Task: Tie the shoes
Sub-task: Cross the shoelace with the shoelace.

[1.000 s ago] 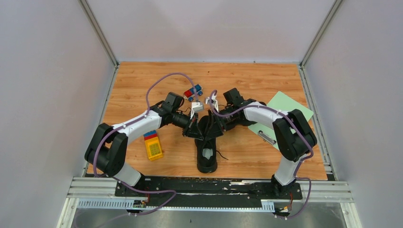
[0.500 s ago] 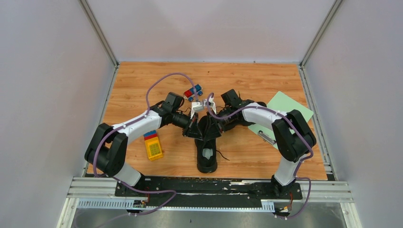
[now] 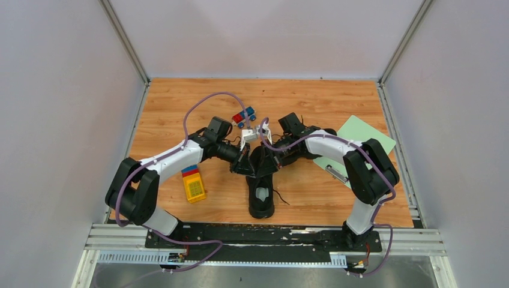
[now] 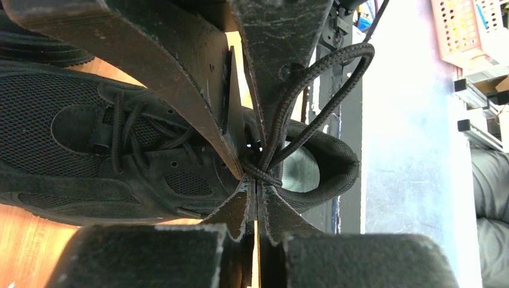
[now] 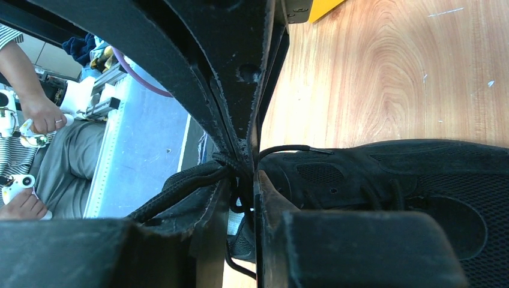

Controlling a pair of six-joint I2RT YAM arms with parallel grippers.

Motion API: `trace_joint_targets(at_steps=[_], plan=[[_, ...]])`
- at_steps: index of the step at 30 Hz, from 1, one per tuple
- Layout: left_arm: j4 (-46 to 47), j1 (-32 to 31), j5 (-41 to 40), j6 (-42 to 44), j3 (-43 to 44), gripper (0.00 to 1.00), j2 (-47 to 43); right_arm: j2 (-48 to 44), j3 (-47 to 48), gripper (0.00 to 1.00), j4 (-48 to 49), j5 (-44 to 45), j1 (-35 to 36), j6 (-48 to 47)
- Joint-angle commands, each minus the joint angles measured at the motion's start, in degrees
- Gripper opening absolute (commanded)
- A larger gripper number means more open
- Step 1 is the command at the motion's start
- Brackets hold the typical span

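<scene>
My left claw (image 4: pixel 256 187) is squeezing shut on the black lace (image 4: pixel 336 75) right at the knot, and a loop is sticking out past it. My right claw (image 5: pixel 252 180) is pinching shut on the same lace from the other side. I think I am holding both sides so I can pull the bow tight. The shoe (image 3: pixel 262 201) is lying in the middle of the wooden table (image 3: pixel 180 108), heel near me, toe far.
</scene>
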Motion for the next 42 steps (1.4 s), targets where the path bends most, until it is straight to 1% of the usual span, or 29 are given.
trace_joint_targets(at_steps=[1, 8, 11, 15, 19, 22, 26, 33, 40, 41, 42], plan=[[-1.86, 0.16, -0.34, 2.64, 1.35, 0.0, -3.12, -1.89, 1.8, 0.08, 1.29, 0.26, -0.34, 0.96], [-3.08, 0.14, -0.42, 3.75, 1.07, 0.0, -3.61, -2.35, 1.54, 0.07, 1.9, 1.69, -0.84, 2.29], [-2.89, 0.2, -0.5, 3.64, 0.49, 0.0, -3.68, -2.44, 1.49, 0.1, 1.87, 1.52, -1.15, 2.81], [-2.01, 0.13, -0.34, 3.01, 0.21, 0.0, -3.58, -2.72, 1.36, 0.19, 1.98, 1.63, -1.22, 3.16], [-1.63, 0.15, -0.32, 2.77, 0.21, 0.0, -3.44, -2.63, 1.45, 0.18, 2.0, 1.85, -1.22, 3.44], [-1.64, 0.09, -0.53, 2.7, 0.05, 0.0, -3.49, -2.83, 1.38, 0.2, 2.01, 1.92, -1.22, 3.44], [-1.56, 0.11, -0.57, 2.7, -0.12, 0.0, -3.61, -2.97, 1.36, 0.14, 2.1, 2.22, -1.22, 3.55], [-1.21, 0.1, -0.25, 2.54, -0.24, 0.0, -3.45, -2.9, 1.49, 0.14, 3.61, 2.24, -1.22, 6.93], [-0.51, 0.08, 0.99, 2.03, -0.21, 0.0, -3.27, -3.86, 0.5, 0.07, 6.35, 8.44, -0.96, 11.44], [-0.48, 0.07, 1.16, 2.01, -0.21, 0.01, -3.31, -4.21, 0.31, 0.07, 6.88, 9.31, -0.88, 11.82], [-0.26, 0.05, 1.47, 1.85, -0.22, 0.06, -3.34, -4.36, 0.07, 0.06, 7.14, 10.05, -0.87, 12.03]])
